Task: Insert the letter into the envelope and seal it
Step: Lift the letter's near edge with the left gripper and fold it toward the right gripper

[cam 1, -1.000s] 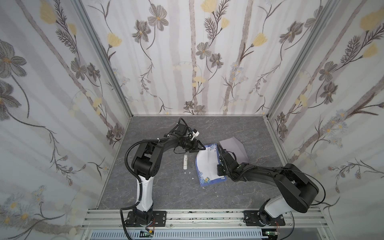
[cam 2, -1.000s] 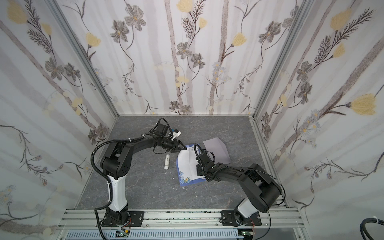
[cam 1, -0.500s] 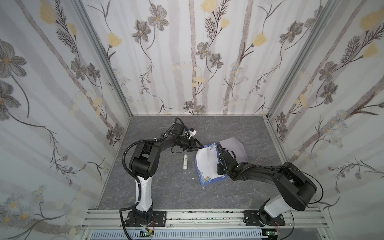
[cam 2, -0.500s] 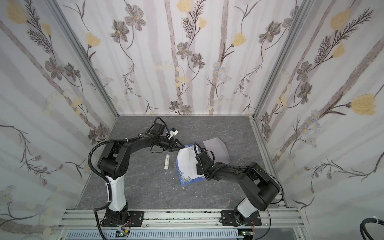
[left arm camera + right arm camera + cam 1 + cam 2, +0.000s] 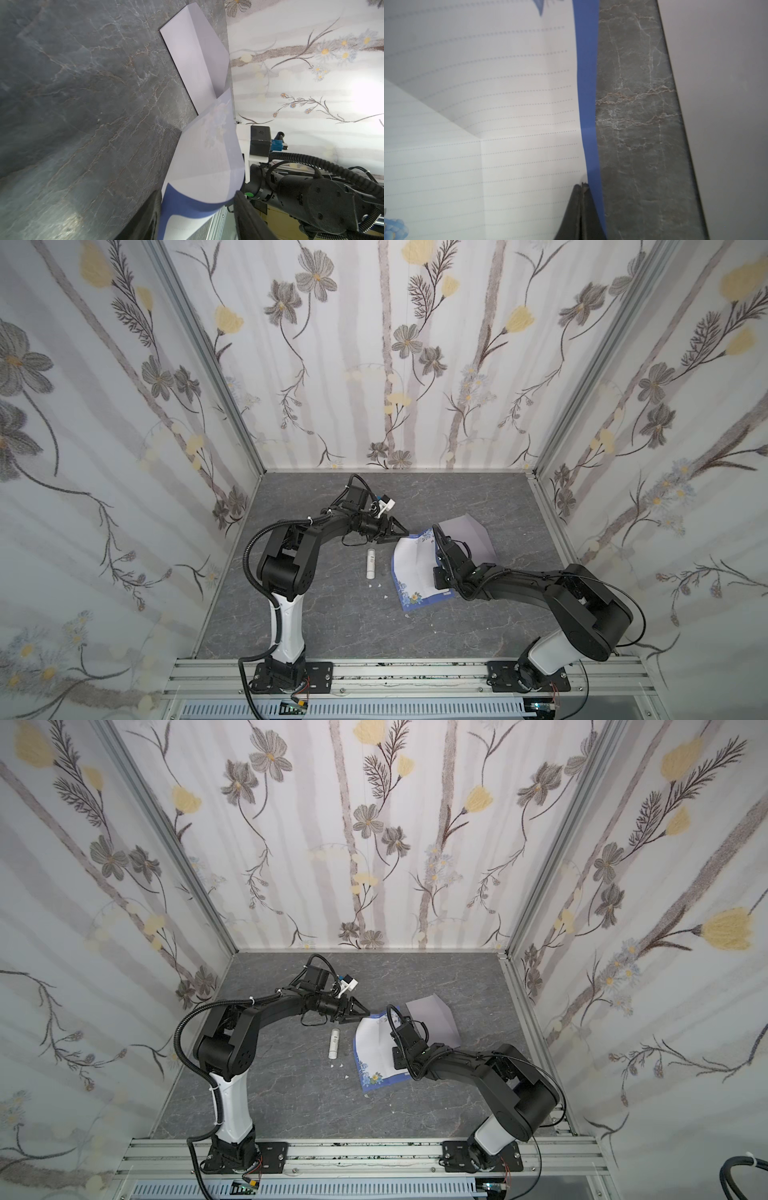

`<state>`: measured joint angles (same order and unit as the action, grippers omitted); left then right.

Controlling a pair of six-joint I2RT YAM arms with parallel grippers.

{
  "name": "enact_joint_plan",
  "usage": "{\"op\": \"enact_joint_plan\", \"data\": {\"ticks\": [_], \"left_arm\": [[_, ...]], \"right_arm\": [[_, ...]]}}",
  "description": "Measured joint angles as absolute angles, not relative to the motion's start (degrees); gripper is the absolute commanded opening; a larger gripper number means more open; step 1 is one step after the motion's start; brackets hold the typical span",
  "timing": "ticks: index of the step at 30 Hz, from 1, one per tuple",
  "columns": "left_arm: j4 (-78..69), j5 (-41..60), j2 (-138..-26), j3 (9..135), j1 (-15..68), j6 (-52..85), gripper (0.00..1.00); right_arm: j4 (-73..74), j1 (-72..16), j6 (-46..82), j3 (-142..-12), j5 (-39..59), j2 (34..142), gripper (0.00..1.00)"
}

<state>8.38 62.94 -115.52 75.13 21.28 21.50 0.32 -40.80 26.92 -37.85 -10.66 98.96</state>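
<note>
The letter (image 5: 415,568) (image 5: 374,1048), white and lined with a blue border, lies mid-table with its far left corner curled up. My left gripper (image 5: 401,533) (image 5: 363,1010) is open at that corner. In the left wrist view the curled blue edge of the letter (image 5: 207,162) sits between the spread fingers (image 5: 149,214) of the left gripper (image 5: 197,207). My right gripper (image 5: 435,528) (image 5: 390,1009) (image 5: 581,187) is shut, its tips resting on the letter (image 5: 488,124) beside the blue border. The grey-lavender envelope (image 5: 469,535) (image 5: 432,1015) (image 5: 193,58) (image 5: 726,104) lies just right of the letter.
A white glue stick (image 5: 370,564) (image 5: 333,1044) lies on the grey marbled table (image 5: 332,614) just left of the letter, with small white scraps (image 5: 376,585) near it. Flowered walls close in the table on three sides. The right arm (image 5: 311,197) stretches low over the letter's right side.
The left arm's elbow has shifted slightly while its gripper stays at the letter's far left corner, jaws a touch wider. The right gripper has not moved.
</note>
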Motion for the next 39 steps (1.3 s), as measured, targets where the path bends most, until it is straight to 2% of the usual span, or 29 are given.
{"op": "enact_joint_plan", "data": {"ticks": [13,24,39], "left_arm": [[5.78,63.75,-116.95,74.72,21.69,24.47,0.59],[4.75,61.89,-114.37,70.19,21.28,25.52,0.54],[4.58,58.92,-112.53,69.32,22.55,25.52,0.53]], "right_arm": [[-0.23,-40.75,26.52,-38.19,-10.7,99.07,0.0],[-0.27,-40.32,26.52,-38.68,-10.61,99.44,0.0],[-2.44,-39.88,26.55,-42.28,-9.3,95.92,0.0]]}}
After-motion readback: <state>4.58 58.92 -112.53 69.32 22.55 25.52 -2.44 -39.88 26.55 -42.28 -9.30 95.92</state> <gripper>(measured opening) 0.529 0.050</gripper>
